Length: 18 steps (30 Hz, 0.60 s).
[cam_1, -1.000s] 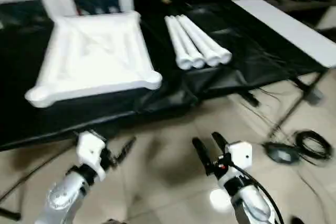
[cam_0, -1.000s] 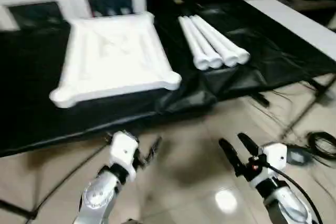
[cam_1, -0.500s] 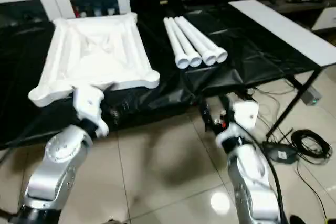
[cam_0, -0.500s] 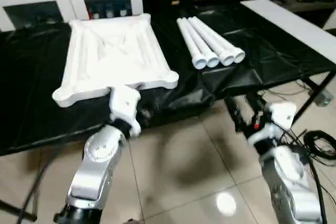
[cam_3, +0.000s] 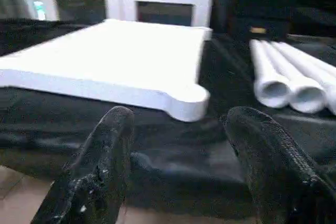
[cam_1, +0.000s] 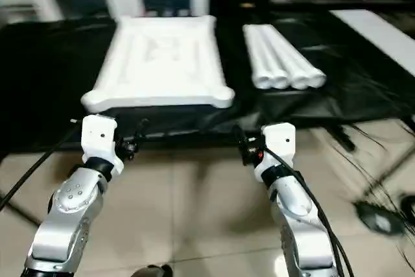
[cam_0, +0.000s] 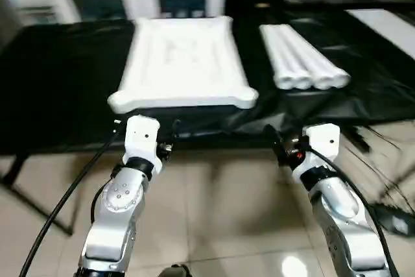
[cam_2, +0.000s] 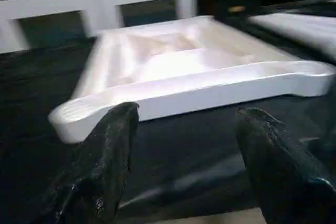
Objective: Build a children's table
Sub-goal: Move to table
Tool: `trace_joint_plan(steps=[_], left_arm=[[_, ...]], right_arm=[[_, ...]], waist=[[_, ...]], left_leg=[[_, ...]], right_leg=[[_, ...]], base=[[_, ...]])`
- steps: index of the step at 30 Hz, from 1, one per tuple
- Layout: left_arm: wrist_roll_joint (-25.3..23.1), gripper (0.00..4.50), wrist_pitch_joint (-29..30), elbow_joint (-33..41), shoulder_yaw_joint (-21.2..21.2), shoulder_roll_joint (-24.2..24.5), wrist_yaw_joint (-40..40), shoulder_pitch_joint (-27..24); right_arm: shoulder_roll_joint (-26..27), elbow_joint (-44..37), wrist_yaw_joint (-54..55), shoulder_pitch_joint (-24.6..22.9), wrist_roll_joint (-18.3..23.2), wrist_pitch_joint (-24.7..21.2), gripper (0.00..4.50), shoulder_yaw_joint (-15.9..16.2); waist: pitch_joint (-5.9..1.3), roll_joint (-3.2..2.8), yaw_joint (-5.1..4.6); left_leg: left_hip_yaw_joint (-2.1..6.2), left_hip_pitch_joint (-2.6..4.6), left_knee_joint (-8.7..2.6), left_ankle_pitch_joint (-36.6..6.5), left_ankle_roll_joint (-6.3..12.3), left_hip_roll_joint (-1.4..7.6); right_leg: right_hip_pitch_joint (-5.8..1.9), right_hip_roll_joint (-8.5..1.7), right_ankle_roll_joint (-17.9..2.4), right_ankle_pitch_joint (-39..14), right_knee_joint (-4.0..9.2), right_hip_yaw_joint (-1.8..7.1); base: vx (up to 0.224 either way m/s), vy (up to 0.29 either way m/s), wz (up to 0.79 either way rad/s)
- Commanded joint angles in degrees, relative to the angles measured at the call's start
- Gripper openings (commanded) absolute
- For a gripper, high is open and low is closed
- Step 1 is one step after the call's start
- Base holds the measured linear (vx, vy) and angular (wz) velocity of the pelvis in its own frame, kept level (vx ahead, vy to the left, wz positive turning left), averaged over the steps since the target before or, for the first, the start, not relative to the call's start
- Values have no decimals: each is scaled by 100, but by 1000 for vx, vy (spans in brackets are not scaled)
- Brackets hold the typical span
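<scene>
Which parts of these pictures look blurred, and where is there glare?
Left eye view: the cables at the right edge smear; a light glares on the floor tile. Left wrist view: the black fingers are soft and the tabletop is overexposed. Right wrist view: the legs look fairly sharp.

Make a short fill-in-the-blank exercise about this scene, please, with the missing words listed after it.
1. The white tabletop lies with its ribbed underside facing ____.
2. The tube legs lie side by side on the tabletop's ____ side.
3. Both parts rest on a ____ sheet.
4. The left gripper and right gripper hold ____.

Missing words: up; right; black; nothing
</scene>
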<state>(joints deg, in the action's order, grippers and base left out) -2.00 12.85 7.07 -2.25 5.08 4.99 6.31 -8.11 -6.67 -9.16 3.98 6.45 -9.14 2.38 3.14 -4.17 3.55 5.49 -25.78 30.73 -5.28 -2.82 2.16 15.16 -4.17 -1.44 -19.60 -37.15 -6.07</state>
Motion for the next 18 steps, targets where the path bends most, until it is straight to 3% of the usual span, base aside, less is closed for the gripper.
trace_joint_plan(steps=[1,2,3,4,5,6,7,8,9,10,11,12,13,14,15,16,17,18], left_arm=[[-34,329,108,5,33,-61,-82,87],[-33,329,109,2,33,-65,-83,90],[-80,329,87,-15,-5,-61,-94,87],[-95,329,81,-23,-32,-52,-92,83],[-100,329,79,-26,-46,-47,-90,80],[-98,329,91,-28,-58,-49,-94,75],[-97,329,79,-31,-74,-49,-96,71],[-45,329,134,-29,-55,-74,-106,66],[-65,329,154,-29,-54,-72,-121,68],[-72,329,154,-27,-54,-67,-119,66],[-117,329,159,-16,-62,-27,-101,59],[-131,329,169,-12,-64,-12,-90,58],[-101,329,162,-11,-54,-31,-82,54],[-84,329,157,-10,-48,-45,-80,52],[-88,329,150,-10,-40,-46,-88,50],[-100,329,132,-12,-47,-58,-95,55],[-93,329,134,-10,-46,-65,-93,55],[-73,329,128,-8,-36,-91,-103,54]], right_arm=[[-24,-77,81,81,-62,-151,303,23],[-25,-79,88,85,-66,-158,303,26],[-29,-91,142,98,-65,-203,303,25],[-25,-99,173,100,-67,-235,303,9],[-23,-103,191,100,-69,-254,303,-2],[-23,-109,206,98,-69,-264,303,-21],[-33,-120,219,88,-75,-291,303,-54],[-24,-135,227,68,-85,-309,303,-105],[14,-151,247,56,-41,-402,303,-178],[37,-153,269,55,-11,-446,303,-213],[88,-153,356,67,70,-658,303,-331],[85,-150,384,78,78,-724,303,-353],[47,-139,365,88,42,-710,303,-327],[28,-138,358,91,26,-699,303,-310],[20,-151,363,93,11,-694,303,-292],[23,-171,371,96,43,-749,303,-300],[23,-178,379,97,41,-768,303,-297],[22,-193,385,97,41,-816,303,-284]], waist=[[-293,-126,-28],[-287,-78,-6],[-317,35,86],[-317,205,155],[-270,464,238],[-270,464,238],[-75,286,346],[-20,319,289],[-84,338,333],[-316,216,345],[-554,95,307],[-597,103,94],[-562,146,39],[-534,216,49],[-449,396,188],[-412,344,251],[-412,339,241],[-387,303,192]], left_leg=[[842,424,-1105,-5001,-958,365],[893,367,-1173,-5122,-1080,319],[856,298,-1154,-5082,-1037,211],[606,245,-897,-4860,-731,27],[-54,250,675,-3739,-190,-262],[-54,250,675,-3739,-190,-262],[-800,-292,1733,-1609,430,195],[-867,-213,1728,-1296,421,480],[-932,-63,1493,-1344,418,502],[-950,308,704,-1299,560,691],[-262,1053,364,283,1282,1678],[-60,1224,330,1550,1907,2079],[-31,1194,504,3271,2419,1871],[-232,941,608,3310,2271,1491],[-810,322,661,2056,1610,705],[-932,293,490,551,1023,692],[-947,327,433,62,747,729],[-937,335,283,-352,348,770]], right_leg=[[111,417,-898,-967,-300,298],[110,443,-963,-933,-369,385],[195,420,-1167,-1035,-370,550],[312,226,-1655,-1409,23,709],[486,-577,-2823,-2470,1185,862],[486,-577,-2823,-2470,1185,862],[91,-961,-2377,-2551,1077,796],[127,-1181,-1650,-2447,1066,520],[28,-1080,-1476,-2062,1024,374],[-50,-529,-1039,-745,786,544],[475,-204,-276,1024,2,386],[775,-450,-28,1207,-207,572],[956,-788,247,1470,-241,887],[826,-811,337,1919,-91,988],[364,-549,523,2978,118,939],[295,-477,592,2929,225,866],[267,-432,557,2856,219,850],[193,-347,471,2841,197,767]], base=[[-67,-42,64],[-69,-74,70],[-71,-161,82],[-71,-161,82],[-87,-227,90],[-76,-204,64],[-76,-204,64],[-56,-133,35],[4,-104,49],[4,-104,49],[29,-85,62],[0,-127,26],[0,-127,26],[-27,-104,-9],[-55,-3,-5],[-55,-3,-5],[0,0,0],[0,0,0]])
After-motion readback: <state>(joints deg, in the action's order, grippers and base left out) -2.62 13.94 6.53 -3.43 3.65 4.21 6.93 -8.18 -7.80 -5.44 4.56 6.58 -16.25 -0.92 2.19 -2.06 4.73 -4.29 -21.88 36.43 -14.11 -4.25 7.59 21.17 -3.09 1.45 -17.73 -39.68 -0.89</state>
